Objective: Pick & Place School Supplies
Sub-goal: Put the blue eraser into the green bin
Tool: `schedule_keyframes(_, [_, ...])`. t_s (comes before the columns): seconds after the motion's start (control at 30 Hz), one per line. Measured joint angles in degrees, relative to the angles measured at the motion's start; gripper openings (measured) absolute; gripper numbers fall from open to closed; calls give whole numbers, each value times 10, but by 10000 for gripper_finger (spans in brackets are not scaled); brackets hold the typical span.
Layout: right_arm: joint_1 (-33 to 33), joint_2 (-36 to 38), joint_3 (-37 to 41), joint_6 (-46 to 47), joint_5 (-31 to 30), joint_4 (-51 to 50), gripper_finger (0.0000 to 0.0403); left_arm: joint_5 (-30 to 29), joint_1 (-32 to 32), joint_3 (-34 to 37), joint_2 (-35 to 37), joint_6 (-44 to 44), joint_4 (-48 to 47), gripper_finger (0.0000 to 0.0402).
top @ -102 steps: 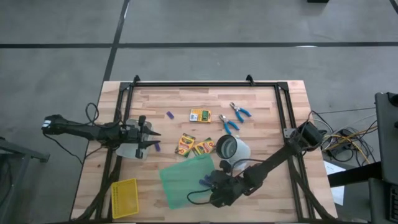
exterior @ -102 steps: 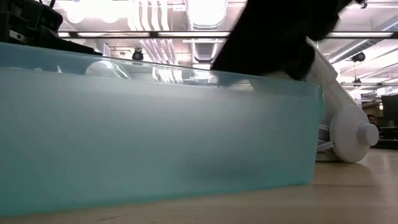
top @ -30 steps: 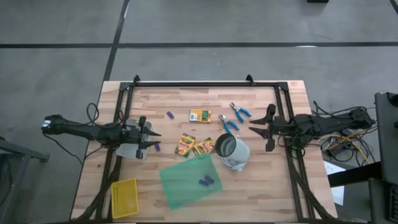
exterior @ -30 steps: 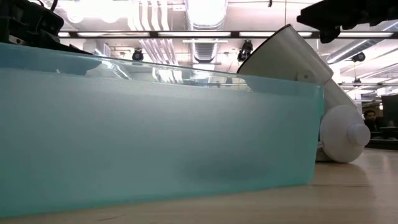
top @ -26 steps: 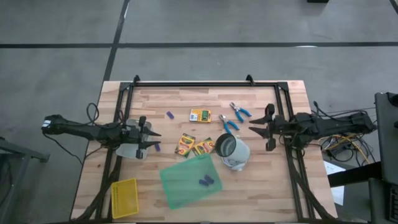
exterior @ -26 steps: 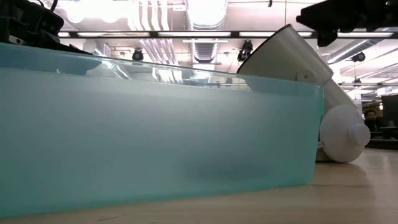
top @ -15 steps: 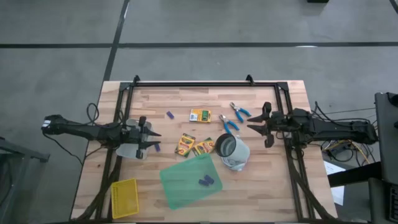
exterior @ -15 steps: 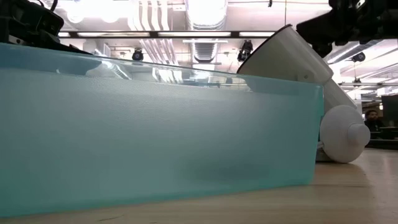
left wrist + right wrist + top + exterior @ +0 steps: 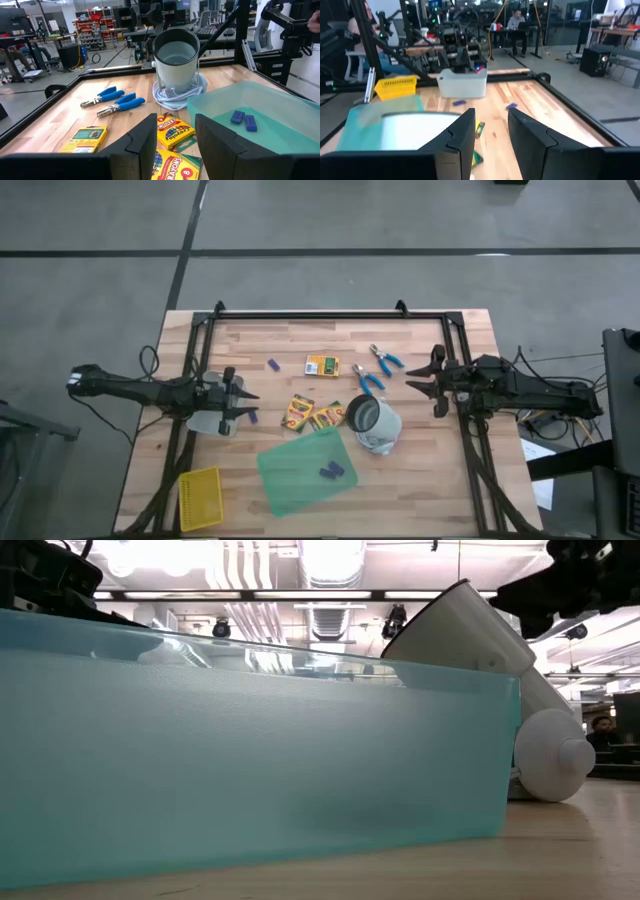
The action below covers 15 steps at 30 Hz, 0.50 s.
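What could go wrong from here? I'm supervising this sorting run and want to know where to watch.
The right gripper, empty and open, is close to the blue-handled tools, which lie near each other; it might nudge one. The white cup leans beside the crayon boxes; reaching there could knock it.

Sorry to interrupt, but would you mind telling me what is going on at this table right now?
A two-armed robot is sorting school supplies. Neither claw holds anything: the right claw hangs open near the blue-handled tools, and the left claw waits open at the table's left side. Two purple-blue pieces already lie in the green tray; the crayon boxes remain on the table.
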<state>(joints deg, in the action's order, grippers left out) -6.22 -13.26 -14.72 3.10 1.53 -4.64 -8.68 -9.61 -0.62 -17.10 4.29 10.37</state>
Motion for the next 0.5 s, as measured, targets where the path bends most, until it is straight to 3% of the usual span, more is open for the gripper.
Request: schedule_keyframes(0.5, [0,108,0,8,-16,-78,114,0,0,0,0,0,0,139])
